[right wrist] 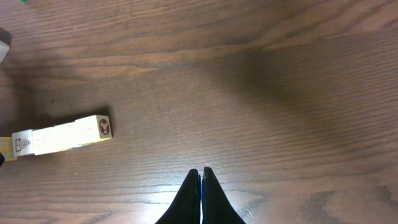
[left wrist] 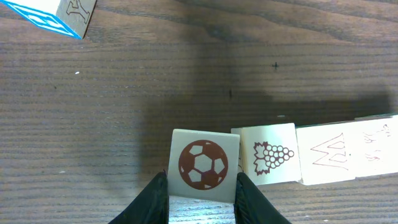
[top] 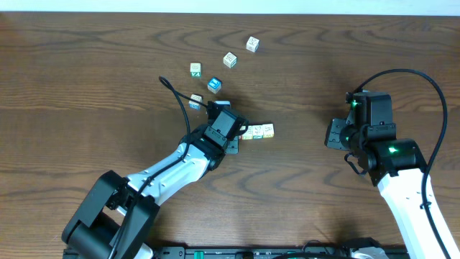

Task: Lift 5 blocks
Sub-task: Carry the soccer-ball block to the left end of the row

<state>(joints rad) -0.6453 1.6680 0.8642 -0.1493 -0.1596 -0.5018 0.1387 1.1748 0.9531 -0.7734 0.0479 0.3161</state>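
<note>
A short row of cream-white blocks (top: pixel 259 132) lies at the table's centre. In the left wrist view its left end is a block with a red football picture (left wrist: pixel 202 165), then a grape-print block (left wrist: pixel 268 155) and a line-drawn one (left wrist: pixel 329 152). My left gripper (left wrist: pixel 202 178) is shut on the football block, one finger on each side; I cannot tell whether it is off the table. From overhead, the left gripper (top: pixel 239 134) hides that block. My right gripper (right wrist: pixel 201 172) is shut and empty over bare wood, well right of the row (right wrist: pixel 62 134).
Loose cubes lie behind the left arm: two pale ones (top: pixel 252 44) (top: pixel 229 60), a green-printed one (top: pixel 195 69), a blue-topped one (top: pixel 214 85) and another by the cable (top: pixel 195 101). A blue-edged cube (left wrist: pixel 56 14) shows in the left wrist view's top-left corner.
</note>
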